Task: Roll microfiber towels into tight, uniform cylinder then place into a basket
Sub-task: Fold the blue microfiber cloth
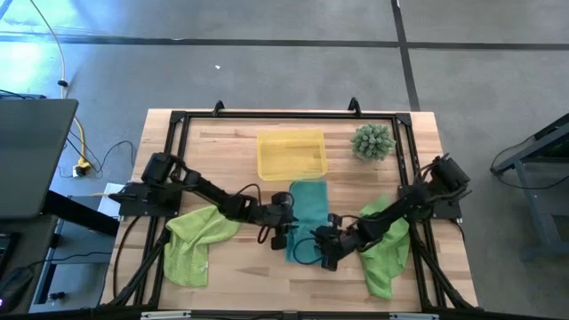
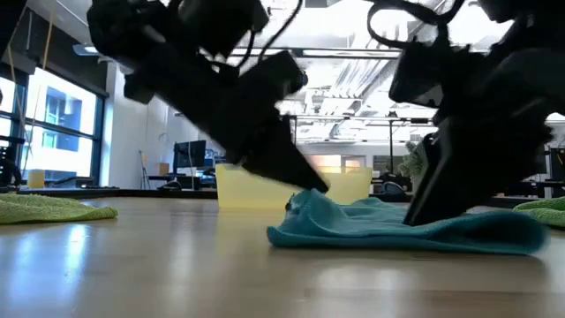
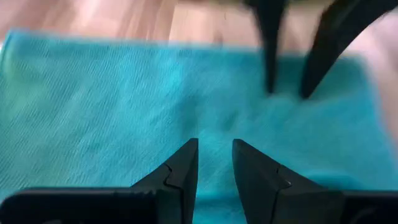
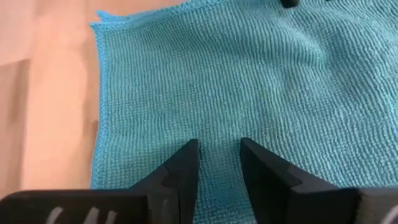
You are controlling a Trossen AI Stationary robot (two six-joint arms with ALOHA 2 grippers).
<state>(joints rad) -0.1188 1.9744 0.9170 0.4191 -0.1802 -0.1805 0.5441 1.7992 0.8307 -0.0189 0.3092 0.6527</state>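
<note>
An open office-like lab — ceiling light strips (image 2: 353, 53), big windows (image 2: 53, 124), a monitor (image 2: 190, 157) behind.

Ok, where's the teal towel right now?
High view: the teal towel lies mid-table, just in front of the yellow tray, between the left gripper and the right gripper.

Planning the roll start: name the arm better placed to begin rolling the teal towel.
Neither clearly: left gripper and right gripper both sit open on the teal towel. Slight edge right, nearer its near edge.
</note>
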